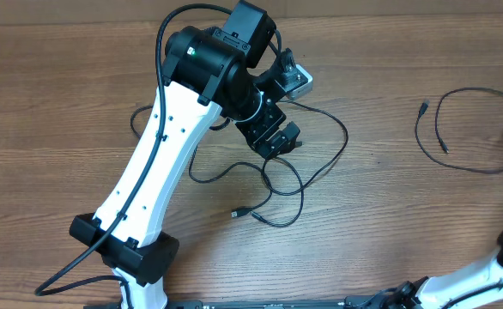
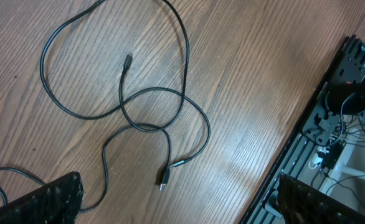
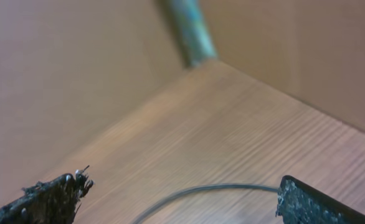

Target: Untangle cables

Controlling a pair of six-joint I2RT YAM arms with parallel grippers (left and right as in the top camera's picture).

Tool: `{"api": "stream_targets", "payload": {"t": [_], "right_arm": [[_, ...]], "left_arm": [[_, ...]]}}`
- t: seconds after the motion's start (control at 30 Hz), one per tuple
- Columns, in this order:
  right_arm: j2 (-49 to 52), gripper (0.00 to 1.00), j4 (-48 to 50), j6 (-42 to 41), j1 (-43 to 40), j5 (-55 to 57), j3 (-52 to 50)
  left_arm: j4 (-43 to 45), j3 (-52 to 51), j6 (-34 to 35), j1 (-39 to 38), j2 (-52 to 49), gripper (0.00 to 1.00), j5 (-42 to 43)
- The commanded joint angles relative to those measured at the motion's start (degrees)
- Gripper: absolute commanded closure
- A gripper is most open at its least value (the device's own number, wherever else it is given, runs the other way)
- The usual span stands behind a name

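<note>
Tangled cables [image 1: 347, 135] lie on the table [image 1: 54, 103] at overhead centre, a separate cable [image 1: 417, 133] upper right. Left pincer [image 1: 279, 142] and right pincer [image 3: 182, 186] gape wide, empty. Cords judged light, limp; grasp near a plug [image 2: 162, 185]

Tangle of cables [image 1: 273, 184] on table [image 1: 380, 240] centre, beneath left arm [image 1: 161, 163] wrist. 1 separate cable [image 1: 445, 146] well apart, far right. Right arm [image 1: 492, 275] at near-right corner.

Thin black tangled cables [image 1: 346, 135] lie looped and crossing; one separate cable [image 1: 418, 136] curves well apart.
</note>
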State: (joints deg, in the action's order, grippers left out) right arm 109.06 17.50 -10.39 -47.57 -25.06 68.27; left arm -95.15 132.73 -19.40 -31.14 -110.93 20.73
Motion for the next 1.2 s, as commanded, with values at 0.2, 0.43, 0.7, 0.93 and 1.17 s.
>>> {"api": "stream_targets", "payload": {"t": [0.2,0.43,0.7,0.93,1.17], "right_arm": [[-19.96,0.00,-18.75,5.29,6.95,-11.30,1.36],[-28.24,0.00,-35.21,11.61,17.86,-11.04,1.36],[-29.00,0.00,-53.48,12.24,31.98,-7.41,1.36],[-28.35,0.00,-60.46,12.20,41.90,0.31,1.33],[-27.52,0.00,-63.73,11.41,43.98,2.58,0.13]], "left_arm": [[0.09,0.11,0.15,-0.02,-0.46,0.00,-0.39],[0.09,0.11,0.15,-0.02,-0.46,0.00,-0.39],[0.09,0.11,0.15,0.02,-0.46,0.01,-0.37],[0.09,0.11,0.13,0.09,-0.46,0.01,-0.37],[0.09,0.11,0.15,-0.04,-0.46,0.00,-0.37]]}}
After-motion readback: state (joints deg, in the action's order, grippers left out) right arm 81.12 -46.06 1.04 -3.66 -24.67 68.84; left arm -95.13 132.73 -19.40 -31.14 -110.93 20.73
